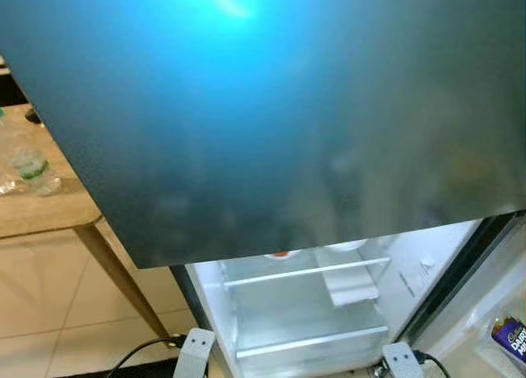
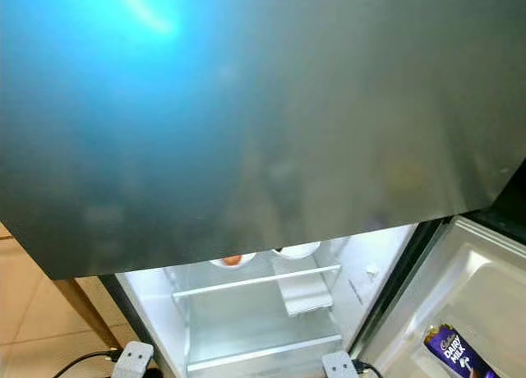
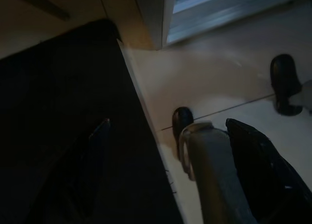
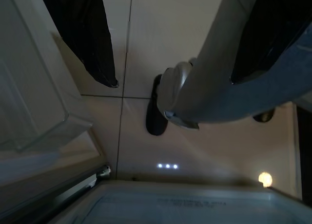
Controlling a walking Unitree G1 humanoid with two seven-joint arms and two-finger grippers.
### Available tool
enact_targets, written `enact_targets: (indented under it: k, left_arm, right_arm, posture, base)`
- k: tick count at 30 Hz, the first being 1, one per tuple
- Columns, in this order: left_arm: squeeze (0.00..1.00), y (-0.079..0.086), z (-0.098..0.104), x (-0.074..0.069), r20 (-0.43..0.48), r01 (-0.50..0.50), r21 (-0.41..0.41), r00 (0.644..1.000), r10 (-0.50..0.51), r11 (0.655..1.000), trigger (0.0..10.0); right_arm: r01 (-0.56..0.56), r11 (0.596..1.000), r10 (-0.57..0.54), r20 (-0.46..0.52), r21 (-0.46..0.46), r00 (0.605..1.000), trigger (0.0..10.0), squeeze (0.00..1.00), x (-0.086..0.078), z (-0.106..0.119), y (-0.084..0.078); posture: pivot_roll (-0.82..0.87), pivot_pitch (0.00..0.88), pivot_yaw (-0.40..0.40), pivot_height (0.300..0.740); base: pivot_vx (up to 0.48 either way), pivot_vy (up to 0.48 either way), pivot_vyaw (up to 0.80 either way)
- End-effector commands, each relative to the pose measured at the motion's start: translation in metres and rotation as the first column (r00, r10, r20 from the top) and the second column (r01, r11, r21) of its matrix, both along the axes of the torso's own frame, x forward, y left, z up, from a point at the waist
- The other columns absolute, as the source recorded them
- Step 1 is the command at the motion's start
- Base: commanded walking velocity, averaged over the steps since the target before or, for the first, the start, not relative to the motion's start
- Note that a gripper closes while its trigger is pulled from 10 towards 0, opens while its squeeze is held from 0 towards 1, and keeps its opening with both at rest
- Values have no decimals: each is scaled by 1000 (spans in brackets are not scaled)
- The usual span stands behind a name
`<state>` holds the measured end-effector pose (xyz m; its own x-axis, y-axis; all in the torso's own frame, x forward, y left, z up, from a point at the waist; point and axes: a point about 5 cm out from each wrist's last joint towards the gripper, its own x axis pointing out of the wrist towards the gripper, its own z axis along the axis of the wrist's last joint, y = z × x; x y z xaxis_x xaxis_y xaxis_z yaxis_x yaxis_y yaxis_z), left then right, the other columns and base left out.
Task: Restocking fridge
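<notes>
A dark glossy fridge top (image 1: 271,115) spreads across the head views. Below it the lit fridge compartment (image 1: 304,312) stands open, with glass shelves (image 1: 306,274) and two small bowls (image 2: 297,250) at the back, one holding something orange (image 2: 233,260). The open fridge door (image 2: 485,296) is at the right, and a purple chocolate bar (image 2: 452,352) stands in its shelf. Both arms hang low by my legs. My left gripper (image 3: 168,124) is open over the floor, holding nothing. My right gripper (image 4: 170,80) is open too, beside the door's white shelf (image 4: 34,97).
A wooden table (image 1: 41,205) stands left of the fridge with clear plastic bottles (image 1: 31,171) on it, its leg (image 1: 123,279) slanting down to the tiled floor. A black cable (image 1: 140,353) hangs from each of my grippers. A dark mat (image 3: 63,126) covers the floor on my left.
</notes>
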<state>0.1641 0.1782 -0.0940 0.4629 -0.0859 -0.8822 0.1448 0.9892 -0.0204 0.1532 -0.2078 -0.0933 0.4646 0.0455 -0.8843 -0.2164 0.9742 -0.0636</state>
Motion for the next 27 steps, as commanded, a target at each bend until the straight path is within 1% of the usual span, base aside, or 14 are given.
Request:
enact_targets:
  k: [1, 6, 7, 8, 9, 10, 12, 14, 17, 19, 23, 27]
  left_arm:
    - [0, -7, -5, -10, -25, -23, -16, 999, 23, 1000, 10000]
    - [0, -14, -7, -15, -38, -9, -25, 999, 8, 1000, 10000]
    - [0, -19, -9, -20, -50, 28, -30, 998, -29, 999, 10000]
    - [0, -21, -10, -21, -53, 39, -32, 998, -41, 999, 10000]
    - [0, -21, -10, -21, -53, 39, -32, 998, -41, 999, 10000]
    - [0, -22, -10, -21, -53, 39, -36, 998, -41, 999, 10000]
    - [0, -23, -9, -20, -51, 28, -41, 998, -30, 999, 10000]
    - [0, -24, -9, -19, -49, 27, -45, 998, -29, 999, 10000]
    - [0, -24, -9, -20, -51, 36, -43, 998, -38, 998, 10000]
    - [0, -23, -9, -20, -52, 37, -42, 998, -40, 998, 10000]
    - [0, -19, -10, -23, -66, 51, -35, 996, -54, 998, 10000]
    - [0, -17, -10, -23, -69, 51, -35, 996, -53, 998, 10000]
  right_arm:
    - [-18, 1000, 18, 29, 19, 999, 10000, 0, 9, 3, 5]
    - [-34, 999, 33, 51, 28, 998, 10000, 0, 17, 6, 9]
    - [-16, 997, 10, 86, 69, 996, 10000, 0, 26, 9, 16]
    - [-14, 996, 5, 100, 90, 995, 10000, 0, 30, 11, 20]
    - [-14, 996, 5, 100, 90, 995, 10000, 0, 30, 11, 20]
    - [-27, 994, 15, 108, 105, 994, 10000, 0, 33, 12, 26]
    - [-53, 993, 42, 98, 109, 994, 10000, 0, 32, 11, 31]
    - [-100, 988, 91, 76, 119, 993, 10000, 0, 29, 8, 39]
    - [-145, 982, 138, 63, 119, 988, 10000, 0, 27, 7, 44]
    - [-147, 982, 140, 62, 121, 988, 10000, 0, 27, 7, 45]
    - [-117, 981, 111, 50, 152, 993, 10000, 0, 26, 7, 47]
    - [-113, 981, 108, 43, 158, 993, 10000, 0, 25, 6, 48]
  posture:
    - [-64, 0, -23, 740]
    - [-53, 0, -26, 740]
    - [-38, 0, -41, 740]
    - [-35, 0, -43, 740]
    - [-35, 0, -43, 740]
    - [-21, 0, -50, 740]
    - [-11, 0, -56, 740]
    - [-7, 0, -55, 740]
    - [-5, 0, -50, 740]
    - [-5, 0, -45, 740]
    - [-1, 0, -36, 740]
    - [8, 0, -31, 740]
  base:
    - [0, 0, 0]
    - [0, 0, 0]
    - [0, 0, 0]
    - [0, 0, 0]
    - [0, 0, 0]
    - [0, 0, 0]
    - [0, 0, 0]
    - [0, 0, 0]
    - [0, 0, 0]
    - [0, 0, 0]
    - [0, 0, 0]
    - [0, 0, 0]
